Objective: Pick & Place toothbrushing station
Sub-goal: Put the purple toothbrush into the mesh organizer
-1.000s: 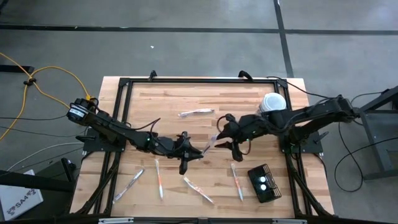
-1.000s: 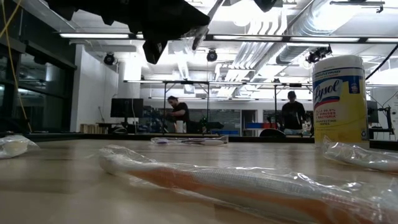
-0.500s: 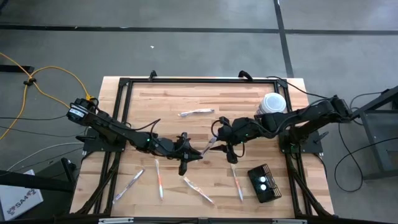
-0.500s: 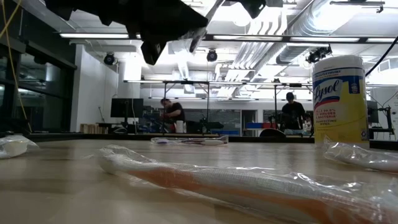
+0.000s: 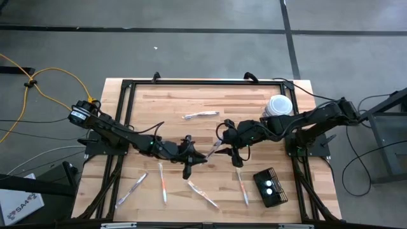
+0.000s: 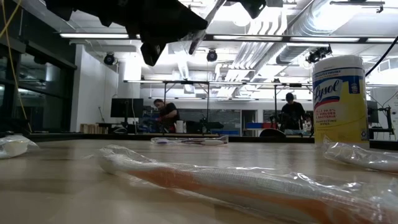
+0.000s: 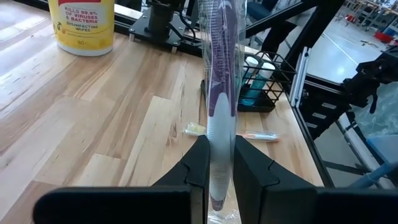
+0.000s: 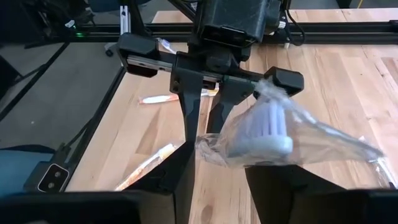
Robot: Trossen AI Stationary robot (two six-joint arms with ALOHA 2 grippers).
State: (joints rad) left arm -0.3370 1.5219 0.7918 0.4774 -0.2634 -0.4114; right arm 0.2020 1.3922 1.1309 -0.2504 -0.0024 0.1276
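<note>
Your left pincer (image 7: pixel 219 163) clamps a purple plastic-wrapped toothbrush (image 7: pixel 221 74) above the wooden surface (image 5: pixel 172 108); your right pincer (image 8: pixel 221 163) stands parted around its head.

you get even, soft overhead light on the table (image 5: pixel 191 108) in the high view, with only faint shadows under the arms. in the low view, the ceiling light strips (image 6: pixel 124 35) glare bright white and both arms read as dark silhouettes against them. the nearest wrapped toothbrush (image 6: pixel 249 183) is blurred and out of focus. in the right wrist view, the plastic wrapper (image 8: pixel 292 134) catches pale glare, and the view's corners sit dark.
</note>
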